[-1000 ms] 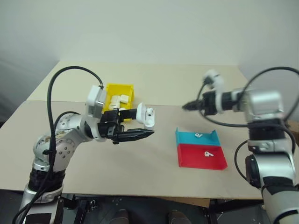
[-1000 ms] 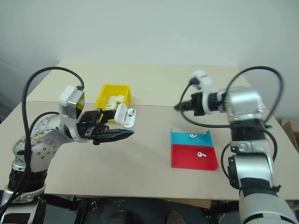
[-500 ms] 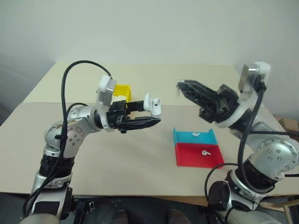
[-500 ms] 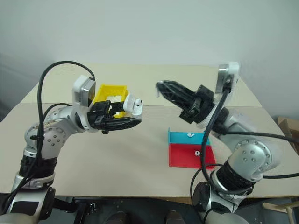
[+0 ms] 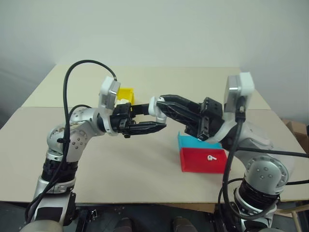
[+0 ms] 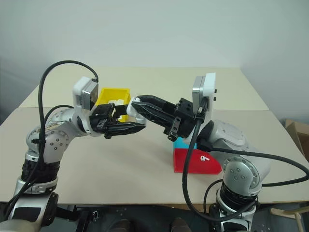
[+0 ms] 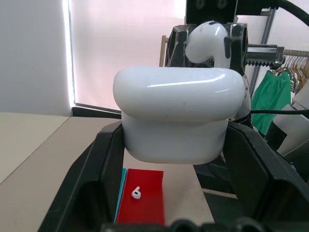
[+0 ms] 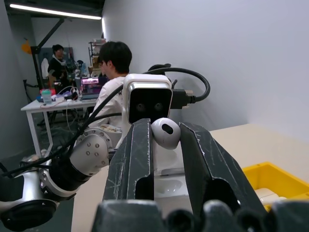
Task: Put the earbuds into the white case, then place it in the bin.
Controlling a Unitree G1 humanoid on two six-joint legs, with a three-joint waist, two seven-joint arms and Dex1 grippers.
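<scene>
- Beige bench (image 5: 145,159), seam across mid.
- Yellow bin (image 6: 112,94) at 11 o'clock.
- Blue tray (image 5: 186,142) & red tray (image 5: 198,162) touching, 4 o'clock.

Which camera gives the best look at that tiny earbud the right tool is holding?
The right wrist view: the earbud sits close up, pinched between the right tool fingers. The left wrist view shows it peeking above the white case. In the head views it is a speck.

The case (image 7: 176,116) and the earbud (image 8: 165,132) above it are glossy white, held between black grippers. On the beige desk (image 5: 145,164), the bin (image 5: 126,93) is bright yellow. At centre right, the red tray (image 5: 203,161) carries another white earbud (image 5: 210,157) beside the blue tray (image 5: 182,142).
</scene>
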